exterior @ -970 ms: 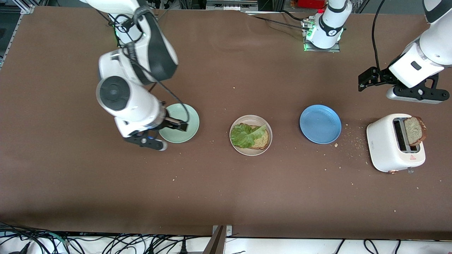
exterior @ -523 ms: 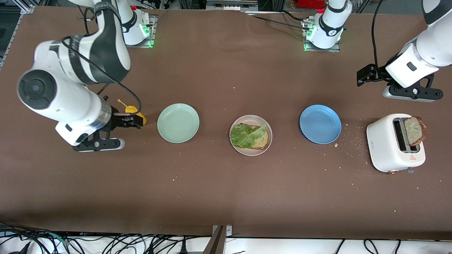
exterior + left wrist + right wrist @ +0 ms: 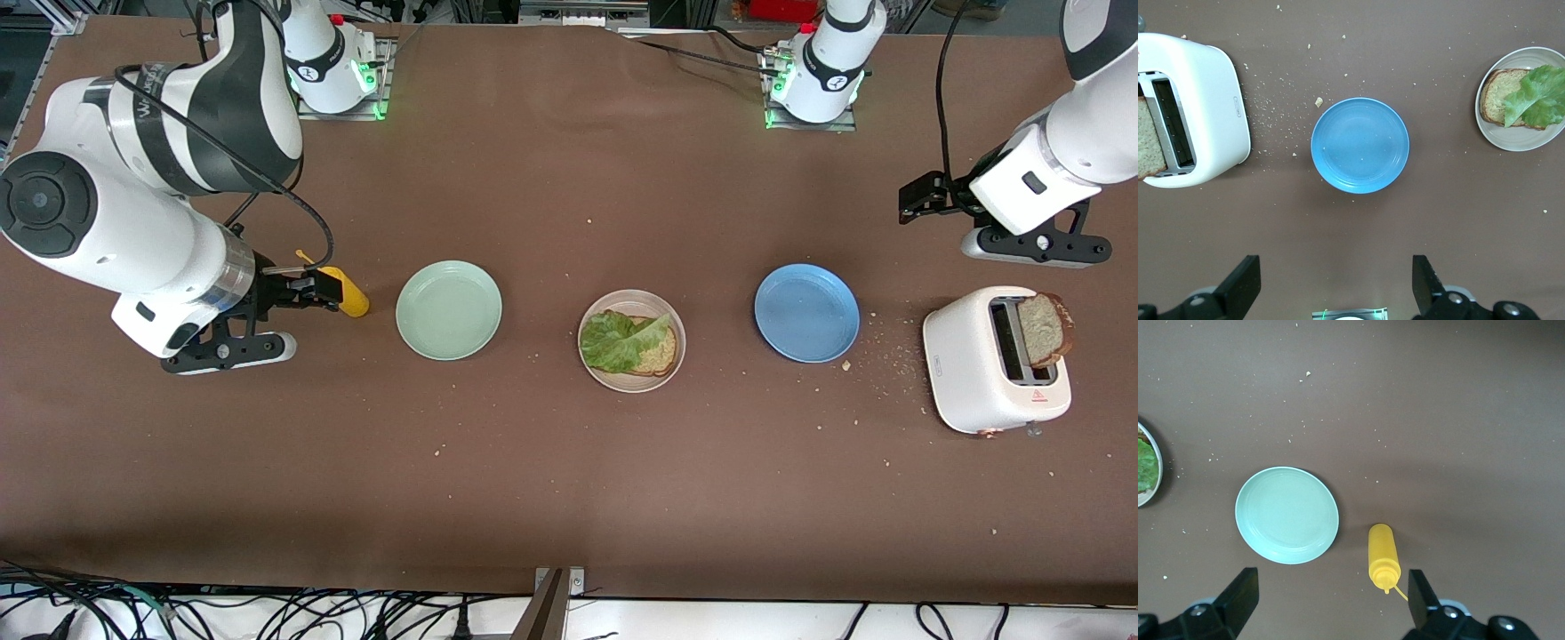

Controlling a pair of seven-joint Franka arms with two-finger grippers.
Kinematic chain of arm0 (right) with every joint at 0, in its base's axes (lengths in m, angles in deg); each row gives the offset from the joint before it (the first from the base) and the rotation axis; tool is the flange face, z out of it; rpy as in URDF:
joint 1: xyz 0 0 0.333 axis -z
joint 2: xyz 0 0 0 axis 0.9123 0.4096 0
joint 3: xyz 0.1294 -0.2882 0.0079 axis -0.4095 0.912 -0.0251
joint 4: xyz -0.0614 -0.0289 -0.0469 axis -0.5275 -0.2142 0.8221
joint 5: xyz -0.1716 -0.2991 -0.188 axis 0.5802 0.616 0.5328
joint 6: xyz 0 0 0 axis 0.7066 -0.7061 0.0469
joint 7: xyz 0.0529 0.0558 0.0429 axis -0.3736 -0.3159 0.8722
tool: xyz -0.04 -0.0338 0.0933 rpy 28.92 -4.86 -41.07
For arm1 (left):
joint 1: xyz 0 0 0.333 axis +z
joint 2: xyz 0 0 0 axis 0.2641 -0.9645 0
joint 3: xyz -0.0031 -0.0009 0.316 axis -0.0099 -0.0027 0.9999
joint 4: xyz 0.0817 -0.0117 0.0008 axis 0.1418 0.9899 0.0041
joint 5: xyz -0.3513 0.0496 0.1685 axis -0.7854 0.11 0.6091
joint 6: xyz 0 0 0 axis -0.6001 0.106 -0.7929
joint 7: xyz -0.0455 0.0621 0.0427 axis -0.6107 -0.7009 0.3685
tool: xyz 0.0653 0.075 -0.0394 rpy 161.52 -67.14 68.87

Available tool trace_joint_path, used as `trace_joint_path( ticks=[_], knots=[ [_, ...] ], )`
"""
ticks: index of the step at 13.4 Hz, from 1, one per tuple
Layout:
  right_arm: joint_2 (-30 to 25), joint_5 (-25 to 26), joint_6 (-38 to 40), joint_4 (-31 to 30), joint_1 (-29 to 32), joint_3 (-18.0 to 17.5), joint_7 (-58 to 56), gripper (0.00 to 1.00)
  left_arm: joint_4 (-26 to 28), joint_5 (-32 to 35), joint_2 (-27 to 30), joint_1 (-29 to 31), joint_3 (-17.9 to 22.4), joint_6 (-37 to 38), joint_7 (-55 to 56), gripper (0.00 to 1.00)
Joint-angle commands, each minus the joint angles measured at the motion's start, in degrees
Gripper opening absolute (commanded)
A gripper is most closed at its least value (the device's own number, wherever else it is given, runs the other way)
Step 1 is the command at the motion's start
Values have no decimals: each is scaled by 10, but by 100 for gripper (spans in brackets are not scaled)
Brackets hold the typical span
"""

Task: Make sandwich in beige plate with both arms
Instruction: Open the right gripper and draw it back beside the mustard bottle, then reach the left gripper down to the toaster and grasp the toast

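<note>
The beige plate (image 3: 629,386) sits mid-table and holds one brown bread slice (image 3: 660,354) with a green lettuce leaf (image 3: 612,343) on top; the left wrist view shows the plate (image 3: 1515,141), the bread (image 3: 1493,100) and the lettuce (image 3: 1540,99) too. A second bread slice (image 3: 1042,329) stands in the white toaster (image 3: 973,364). My left gripper (image 3: 910,201) hangs open and empty over bare table toward the left arm's end (image 3: 1336,288). My right gripper (image 3: 325,291) is open and empty over a yellow squeeze bottle (image 3: 1381,552).
A pale mint-green plate (image 3: 449,310) lies between the bottle (image 3: 353,305) and the beige plate. A blue plate (image 3: 806,312) lies between the beige plate and the toaster. Both plates are empty. Crumbs are scattered around the toaster.
The right arm has swung away from above the mint-green plate toward its own end of the table, and now hangs over the yellow bottle. The left arm barely shifted.
</note>
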Motion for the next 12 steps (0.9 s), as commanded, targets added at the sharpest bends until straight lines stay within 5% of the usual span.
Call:
trace_joint_path(
  ticks=[1,7,10,12],
  knots=[
    [-14,-6,8,-14,-9,6,-12,99,-21,11,-16,3,-2,10,-3,100],
    [-14,-8,13,-13,9,2,-13,99,-44,17,-41,13,2,5,-2,100],
    [-14,-9,13,-13,20,0,-32,99,-44,83,-43,14,1,-35,-5,100],
    [-15,-6,16,-12,61,-40,-39,99,-43,85,-47,31,3,-55,-4,100]
  ],
)
